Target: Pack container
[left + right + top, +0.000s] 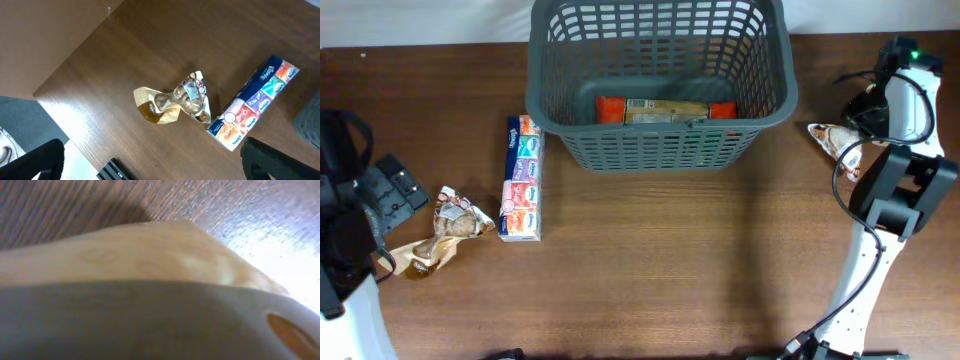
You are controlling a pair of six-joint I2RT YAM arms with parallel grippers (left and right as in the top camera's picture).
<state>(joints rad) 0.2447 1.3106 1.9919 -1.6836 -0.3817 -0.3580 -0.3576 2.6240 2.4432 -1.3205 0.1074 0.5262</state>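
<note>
left gripper (402, 188): left edge of overhead, jaws spread wide, holds nothing, touches nothing; in the left wrist view its dark fingers (35, 162) sit at the two bottom corners, far apart
crumpled snack bag (448, 228): lower left, flat on the table (670, 270), just right of the left gripper, apart from it; brown and gold, twisted in the middle (175, 102)
tissue multipack (523, 180): right of the crumpled bag, near it but not touching; long, laid top-to-bottom in frame, colourful panels (252, 105); top end just beside the basket's lower left corner
basket (660, 148): dark grey, lattice sides, top centre of overhead, upright on the table; well right of the left gripper, left of the right gripper, apart from both
basket contents: one long tan package with orange-red ends on the base, along the near wall
snack packet (832, 140): upper right, on the table just right of the basket; pale tan, right end under the right gripper
right gripper (858, 130): upper right, jaws pressed together on the packet's right end
right wrist view: blurred; tan packet surface (140, 250) lying against the grey finger (125, 325), wood grain behind
</note>
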